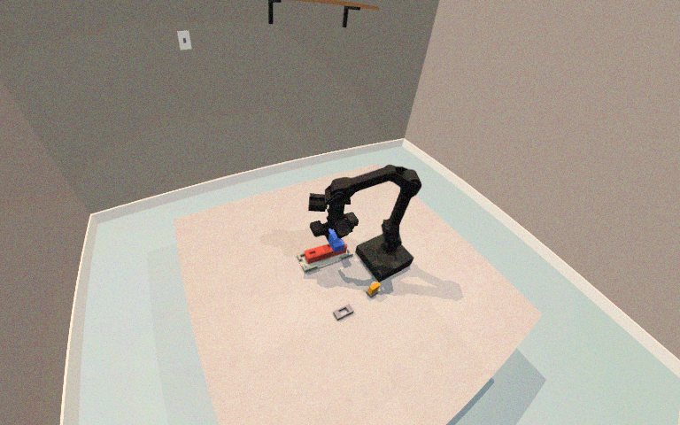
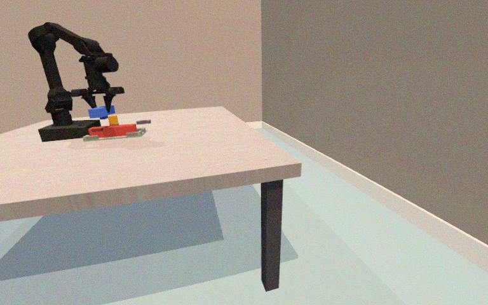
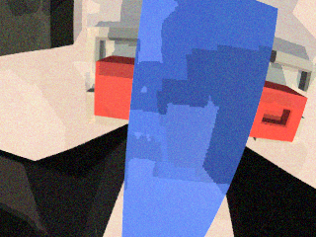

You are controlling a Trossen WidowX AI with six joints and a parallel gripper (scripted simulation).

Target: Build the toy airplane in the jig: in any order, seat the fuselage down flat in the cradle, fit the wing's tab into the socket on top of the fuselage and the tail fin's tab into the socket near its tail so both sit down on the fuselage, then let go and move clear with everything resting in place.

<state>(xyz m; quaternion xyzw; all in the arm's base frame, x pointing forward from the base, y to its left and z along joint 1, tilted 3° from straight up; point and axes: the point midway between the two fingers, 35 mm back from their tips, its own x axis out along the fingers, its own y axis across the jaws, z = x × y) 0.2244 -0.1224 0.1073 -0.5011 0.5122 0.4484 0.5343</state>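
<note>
Wing [image 2: 101,112], blue, hung crosswise above the red fuselage [image 2: 112,129], which lay seated in the grey cradle [image 2: 138,133] on the table [image 2: 187,150]. Your pincer [image 2: 98,101] stood half closed, clamped on the wing from above, apparently so its tab could descend into the top socket. Tail fin [image 1: 373,288], orange, waited apart, right of the cradle.
</note>
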